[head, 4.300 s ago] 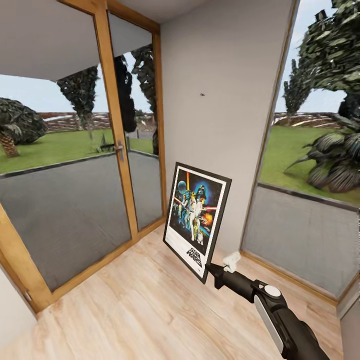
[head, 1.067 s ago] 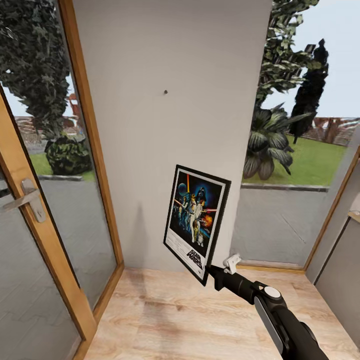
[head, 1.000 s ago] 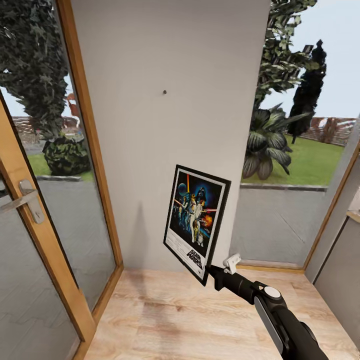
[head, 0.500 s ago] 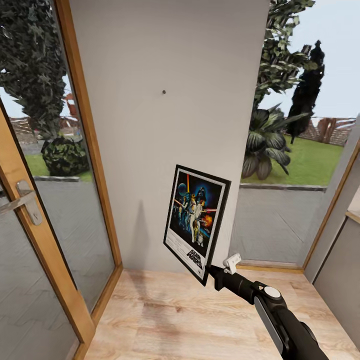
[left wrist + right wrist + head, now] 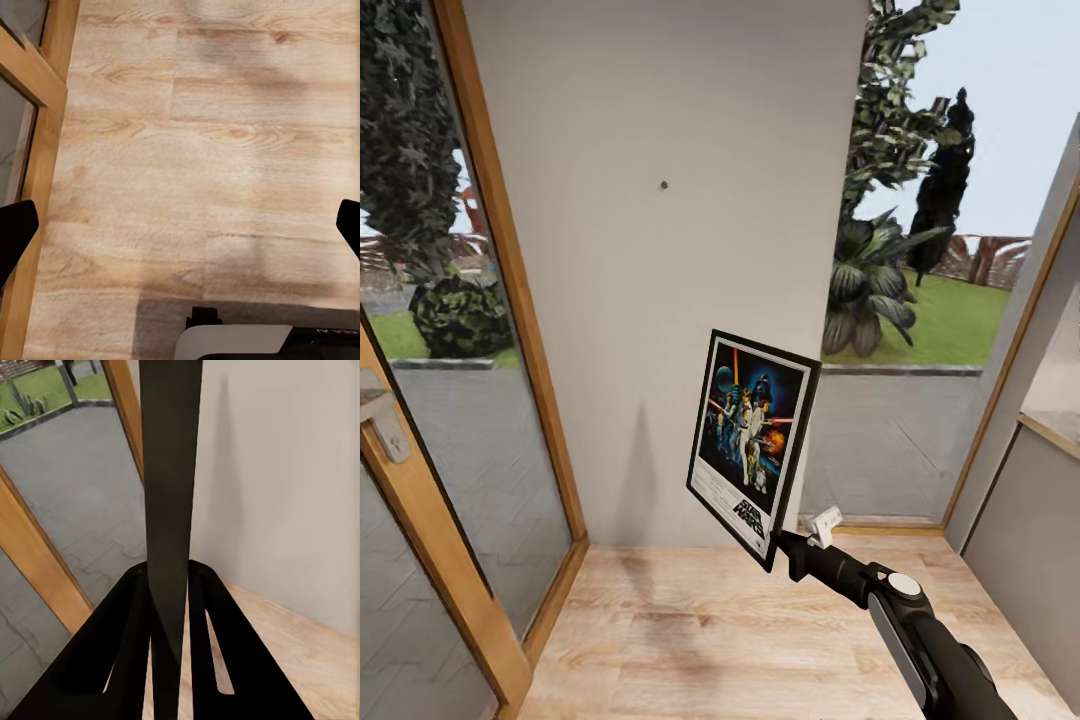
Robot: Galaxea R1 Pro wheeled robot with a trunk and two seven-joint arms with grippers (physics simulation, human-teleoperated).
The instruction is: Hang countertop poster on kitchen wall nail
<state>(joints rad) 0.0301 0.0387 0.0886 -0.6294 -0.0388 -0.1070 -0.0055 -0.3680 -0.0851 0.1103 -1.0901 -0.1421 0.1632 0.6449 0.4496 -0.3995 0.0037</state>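
- Right gripper (image 5: 778,543) is pinching the poster (image 5: 752,443) by its lower corner, well below the nail (image 5: 664,185).
- Left gripper (image 5: 180,232) is hanging spread over the floor (image 5: 202,150).
- Risk: the corner grip could let the frame swing, likely missing the nail.

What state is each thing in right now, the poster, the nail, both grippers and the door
poster: off the wall, held upright by its lower corner, below the nail
wall nail: bare, nothing hung on it
right gripper: shut on the poster's edge
left gripper: open, empty, over the wood floor
glass door: shut
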